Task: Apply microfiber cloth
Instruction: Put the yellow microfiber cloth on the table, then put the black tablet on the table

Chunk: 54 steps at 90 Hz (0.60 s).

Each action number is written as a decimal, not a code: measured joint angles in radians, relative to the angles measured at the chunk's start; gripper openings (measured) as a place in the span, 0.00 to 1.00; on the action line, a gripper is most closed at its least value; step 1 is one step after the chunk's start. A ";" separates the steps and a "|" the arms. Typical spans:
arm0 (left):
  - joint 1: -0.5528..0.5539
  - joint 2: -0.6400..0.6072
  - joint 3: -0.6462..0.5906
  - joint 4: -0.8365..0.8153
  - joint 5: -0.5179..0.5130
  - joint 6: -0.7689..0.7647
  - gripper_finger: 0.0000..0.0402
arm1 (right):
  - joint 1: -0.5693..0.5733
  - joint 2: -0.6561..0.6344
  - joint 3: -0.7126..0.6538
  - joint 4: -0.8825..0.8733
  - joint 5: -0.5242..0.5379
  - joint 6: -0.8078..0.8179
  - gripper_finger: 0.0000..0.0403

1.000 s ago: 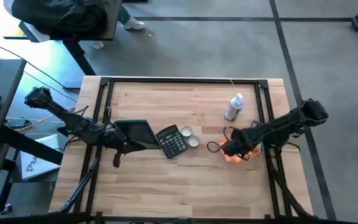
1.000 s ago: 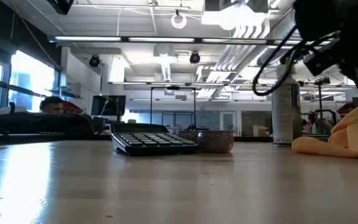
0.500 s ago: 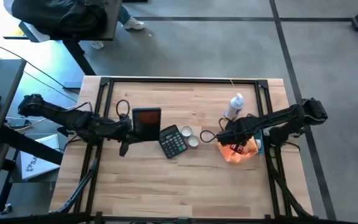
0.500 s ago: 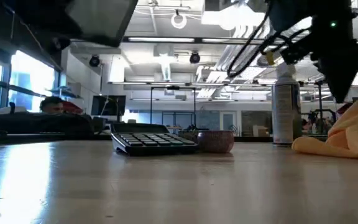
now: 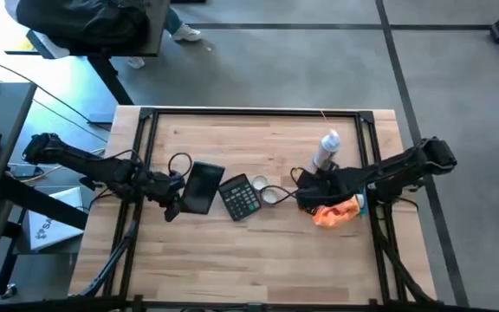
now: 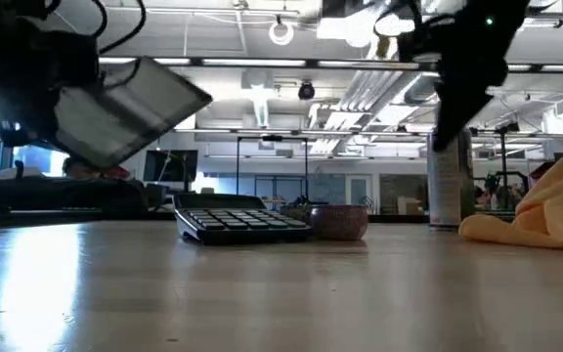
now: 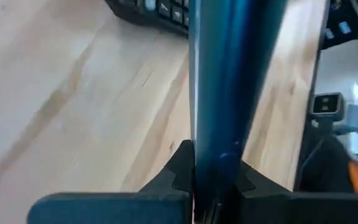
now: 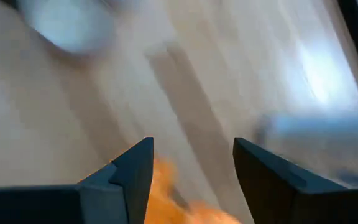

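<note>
The orange microfiber cloth (image 5: 337, 213) lies crumpled on the table at the right (image 6: 541, 217). My right gripper (image 5: 304, 198) stands open just left of it, above the table, with nothing between its fingers (image 8: 191, 168); the cloth's edge (image 8: 173, 199) shows below them. My left gripper (image 5: 183, 189) is shut on a dark flat slab like a tablet (image 5: 201, 186), held up in the air left of the black calculator (image 5: 241, 198). My left gripper pinches one edge of the dark slab (image 7: 219, 155) between its two fingers (image 7: 182, 171), coming level from the table's left. The slab is lifted clear of the table and hangs tilted (image 6: 125, 112), seen edge-on in the wrist view.
Two small round bowls (image 5: 264, 191) sit right of the calculator. A spray bottle (image 5: 325, 149) stands behind my right gripper. A small blue object (image 5: 359, 204) lies at the cloth's right side. Bare wood lies along the table's near side (image 5: 249, 260).
My right gripper has risen off the cloth and gone toward the table's left; the cloth stays lying on the table. My left gripper has lowered the dark slab and turned it, so it now stands tilted and narrower from above.
</note>
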 joint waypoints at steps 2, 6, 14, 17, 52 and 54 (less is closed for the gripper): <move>0.000 -0.001 -0.007 0.005 0.009 -0.011 0.01 | 0.008 0.000 0.000 0.047 0.006 -0.016 0.47; 0.000 -0.002 -0.019 0.003 0.024 -0.037 0.01 | 0.022 0.000 0.000 0.136 0.019 -0.051 0.47; 0.000 0.000 -0.046 -0.014 0.063 -0.084 0.01 | 0.050 0.000 0.000 0.314 0.023 -0.139 0.47; 0.000 -0.001 -0.056 -0.013 0.075 -0.107 0.01 | 0.063 0.001 0.000 0.378 0.025 -0.175 0.47; 0.121 -0.002 -0.083 -0.073 0.278 -0.334 0.01 | 0.179 0.130 0.000 1.006 0.109 -0.527 0.47; 0.136 -0.002 -0.083 -0.092 0.287 -0.350 0.01 | 0.182 0.146 0.000 1.027 0.109 -0.532 0.47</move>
